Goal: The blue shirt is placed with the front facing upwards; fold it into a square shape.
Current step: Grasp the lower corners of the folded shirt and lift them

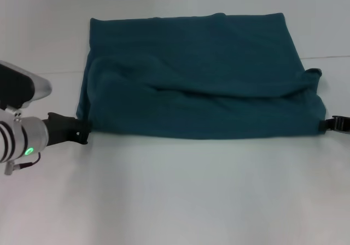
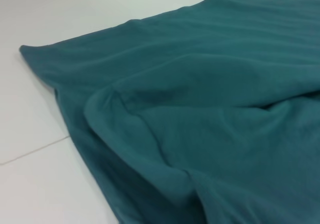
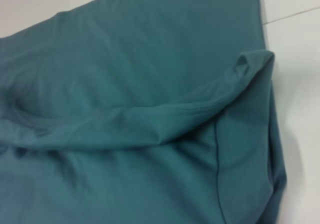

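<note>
A dark teal-blue cotton shirt (image 1: 199, 75), folded into a wide rectangle with its plain side up, lies on a white surface (image 1: 175, 196). The left gripper (image 1: 83, 131) and right gripper (image 1: 328, 124) sit at its near corners; their jaws grip the cloth. The cloth looks soft, light and limp; corners seem best for holding.

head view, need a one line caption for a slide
Blue shirt lying folded on the white table, left pincer and right pincer at its two near corners.
</note>
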